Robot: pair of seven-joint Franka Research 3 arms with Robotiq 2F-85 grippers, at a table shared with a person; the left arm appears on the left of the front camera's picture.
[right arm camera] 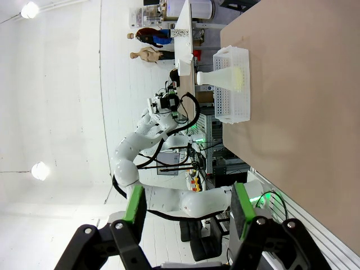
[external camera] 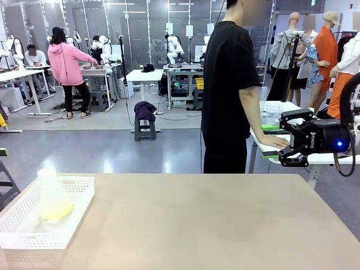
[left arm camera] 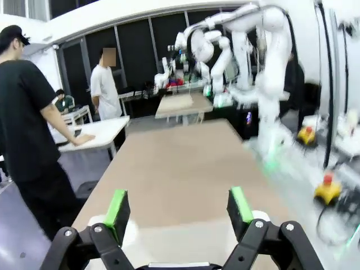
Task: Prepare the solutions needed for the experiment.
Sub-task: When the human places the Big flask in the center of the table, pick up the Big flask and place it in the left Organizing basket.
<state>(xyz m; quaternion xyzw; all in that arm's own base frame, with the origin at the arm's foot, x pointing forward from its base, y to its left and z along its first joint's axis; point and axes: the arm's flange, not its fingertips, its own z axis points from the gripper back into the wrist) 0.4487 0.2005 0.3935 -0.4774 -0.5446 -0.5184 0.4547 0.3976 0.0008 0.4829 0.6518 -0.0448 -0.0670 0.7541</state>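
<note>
One frosted conical flask (external camera: 52, 197) stands upright in a white slotted basket (external camera: 67, 225) at the near left corner of the tan table (external camera: 208, 219); the solutions (external camera: 56, 211), a little pale yellow-green liquid, sit in its wide base. The right wrist view, rolled sideways, shows the same flask (right arm camera: 222, 77) in the basket (right arm camera: 230, 115) near the table's end. In its own wrist view the left gripper (left arm camera: 179, 208) points level along the table with its green-padded fingers (left arm camera: 117, 208) spread wide and nothing between them. Farther right, a person in a black shirt (external camera: 228, 84) stands at the far side, one hand (external camera: 277, 142) resting on a white side table (external camera: 270, 147). At the right edge the right gripper (external camera: 270, 143) is raised well above the table, jaws apart and empty; its own view shows the same gap between its pads (right arm camera: 242, 205).
</note>
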